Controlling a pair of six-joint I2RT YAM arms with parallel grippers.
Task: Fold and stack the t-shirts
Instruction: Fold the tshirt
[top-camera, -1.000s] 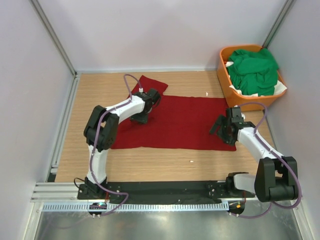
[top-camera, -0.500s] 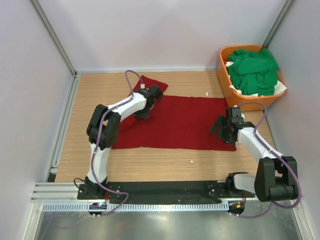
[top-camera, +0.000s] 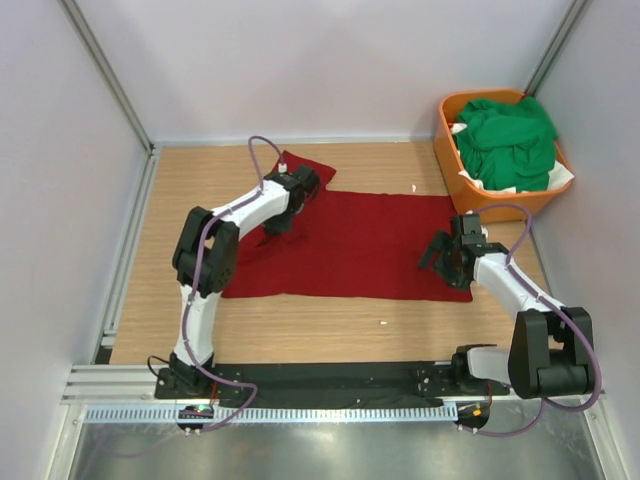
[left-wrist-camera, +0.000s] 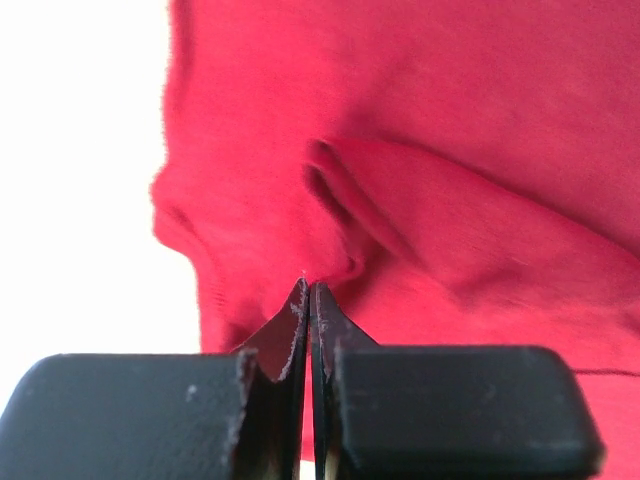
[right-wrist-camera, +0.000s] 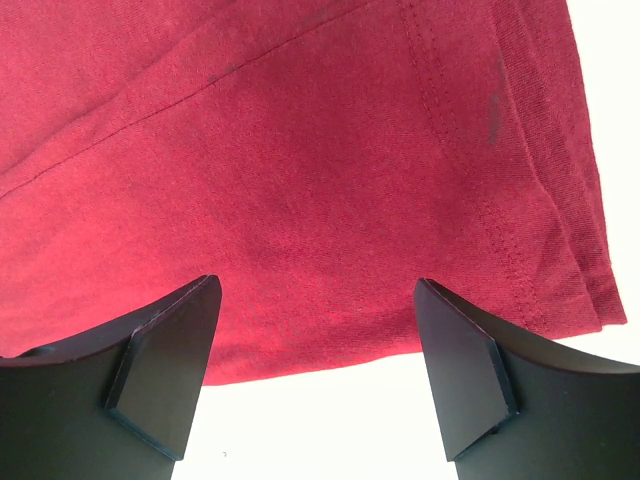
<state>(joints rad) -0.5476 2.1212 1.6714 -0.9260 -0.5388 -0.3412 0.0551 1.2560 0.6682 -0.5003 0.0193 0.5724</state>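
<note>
On the middle of the wooden table (top-camera: 190, 190), spread wide from left to right: a dark red t-shirt (top-camera: 360, 245), mostly flat, with one sleeve (top-camera: 310, 168) poking out toward the far left. At the shirt's far left part, just near of that sleeve, the left gripper (top-camera: 277, 224), reaching in from the near left edge of the table. In the left wrist view, fingers (left-wrist-camera: 280, 330) pressed together, tips pinching a small raised ridge of red cloth, creases puckering in toward the tips, the shirt's edge just to the left against bright table. Over the shirt's right end, close to its near right corner, the right gripper (top-camera: 441, 254), pointed left across the cloth. In the right wrist view, fingers (right-wrist-camera: 165, 370) spread wide apart, the red hem and bright table showing between them, lines of stitching running along the right edge. Whether touching the cloth or hanging just above it, cannot tell. At the far right corner of the table, just beyond the shirt's far right corner: an orange basket (top-camera: 447, 160), heaped with crumpled bright green t-shirts (top-camera: 510, 140), none of them out on the table.
</note>
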